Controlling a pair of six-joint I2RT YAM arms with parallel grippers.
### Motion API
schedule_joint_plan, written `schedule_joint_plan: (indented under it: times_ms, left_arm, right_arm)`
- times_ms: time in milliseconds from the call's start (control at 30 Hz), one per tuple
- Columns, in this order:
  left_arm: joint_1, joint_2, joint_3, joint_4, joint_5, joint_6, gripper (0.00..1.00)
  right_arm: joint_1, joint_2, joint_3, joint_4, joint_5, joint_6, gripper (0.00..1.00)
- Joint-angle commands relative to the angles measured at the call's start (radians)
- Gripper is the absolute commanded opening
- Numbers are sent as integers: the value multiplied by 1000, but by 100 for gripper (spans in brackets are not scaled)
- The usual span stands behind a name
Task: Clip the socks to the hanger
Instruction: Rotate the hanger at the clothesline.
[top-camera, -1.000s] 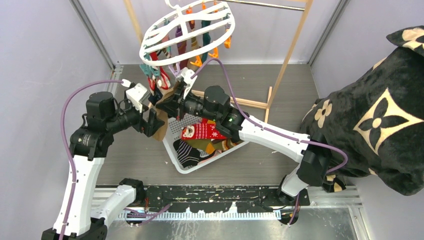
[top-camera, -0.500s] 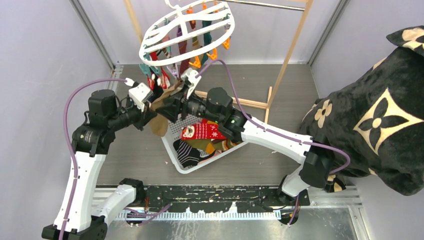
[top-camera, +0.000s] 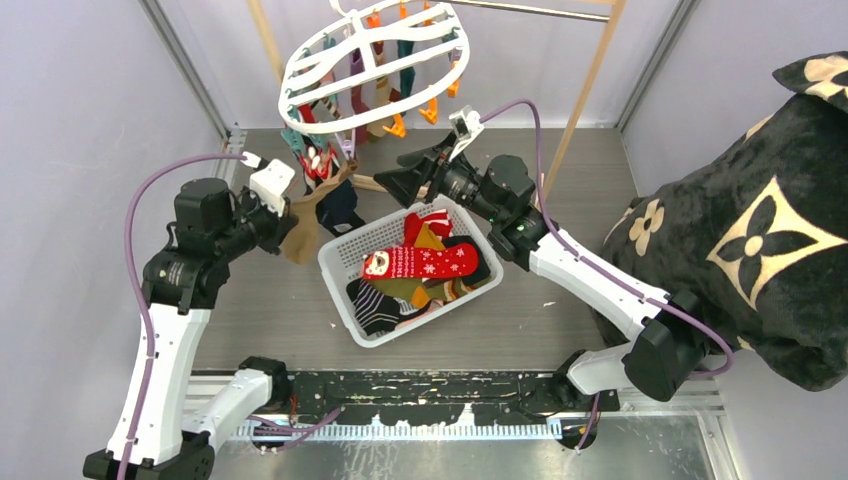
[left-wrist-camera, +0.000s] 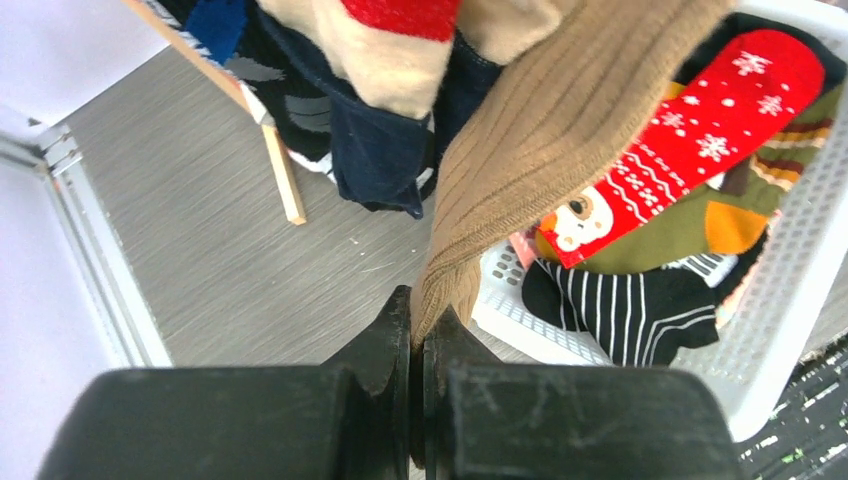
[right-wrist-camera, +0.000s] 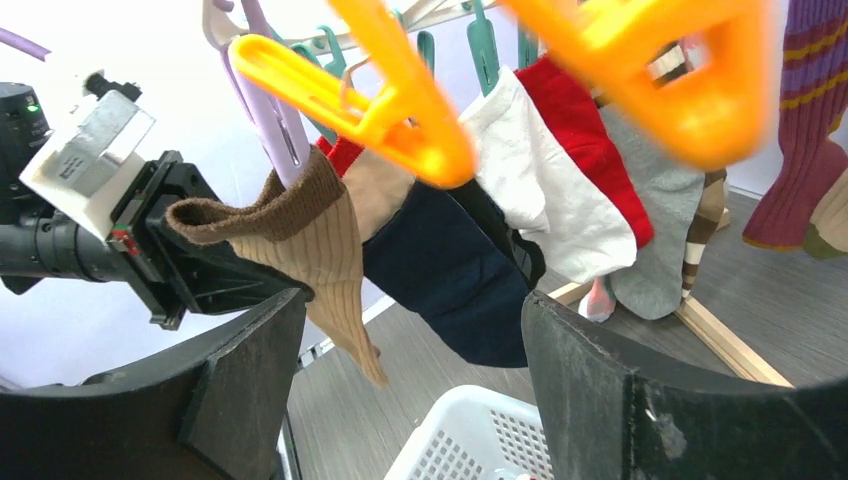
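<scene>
A: What about the left hand (top-camera: 288, 215)?
B: Clenched on the tan sock (left-wrist-camera: 560, 150), below the hanger's (top-camera: 460, 50) left rim.
A: And the right hand (top-camera: 405, 175)?
B: Released and empty, under the hanger. The other socks (top-camera: 425, 262) lie in the basket (left-wrist-camera: 800, 280) below it.

Clearance around the basket (top-camera: 340, 300). 12 o'clock: hung socks (top-camera: 322, 160) beneath the hanger (top-camera: 290, 85) fill the air. 10 o'clock: a tan sock (top-camera: 300, 238), pinched in the left gripper's (left-wrist-camera: 418, 330) fingers, bars passage. 2 o'clock: wooden rack (top-camera: 585, 95) upright and floor rail. 3 o'clock: blanket (top-camera: 740, 230). Bare worktop (top-camera: 255, 310) lies open at 8 o'clock.
</scene>
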Motion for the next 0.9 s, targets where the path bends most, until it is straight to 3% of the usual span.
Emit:
schedule_joint_plan:
  times_ms: [0, 200, 367, 867]
  left_arm:
    - [-3, 1, 61, 83, -116, -27, 0]
    - [-4, -11, 53, 106, -195, -41, 0]
    - [-4, -10, 68, 100, -193, -56, 0]
    - [-4, -3, 100, 78, -192, -58, 0]
  right_arm:
    - [-35, -25, 45, 87, -59, 28, 84]
    - [-98, 17, 103, 125, -209, 81, 85]
    - [-123, 77, 122, 288, -305, 222, 86]
    - [-123, 202, 151, 634, -325, 471, 81]
